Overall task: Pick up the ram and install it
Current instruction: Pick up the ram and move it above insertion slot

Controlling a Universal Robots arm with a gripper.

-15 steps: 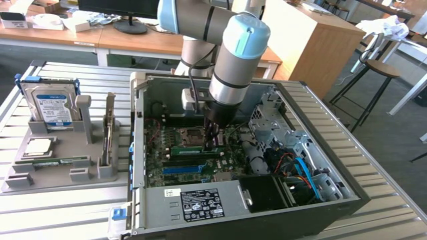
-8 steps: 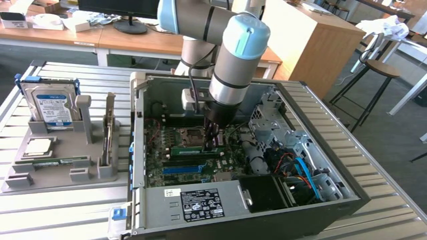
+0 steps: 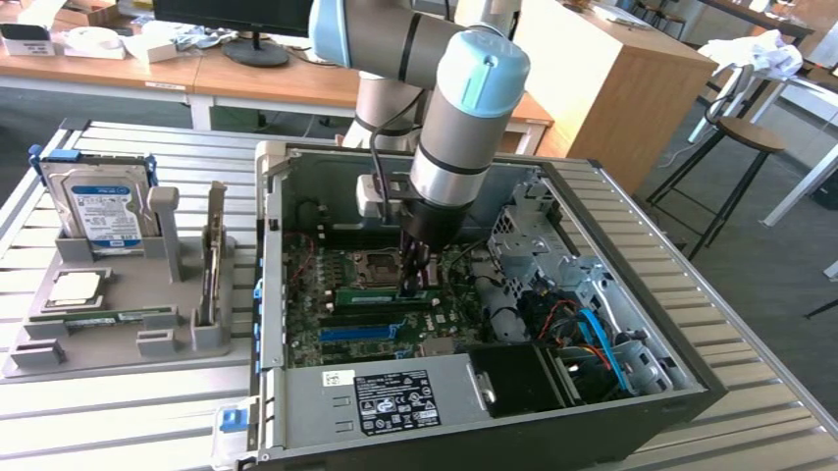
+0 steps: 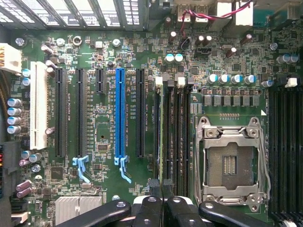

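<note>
Gripper fingers were clenched on the ram, reaching down into the open computer case over the motherboard. From the wrist view, the gripper held the ram edge-on, with the stick running along a memory slot just beside the empty processor socket. Whether the ram was fully seated could not be told. The white slot latch at the far end sat close to the stick's corner. The hard drive stood in the parts tray, well apart from the work. Risks, judged from this position: a slight tilt of the stick along its length could seat one end only and leave the contacts partly engaged. A sideways offset could drive the board edge onto the slot wall or into the neighbouring slot. Force applied against a misaligned notch could flex the motherboard or crack the stick. Slip in the narrow grip could let the ram fall among the nearby cables.
</note>
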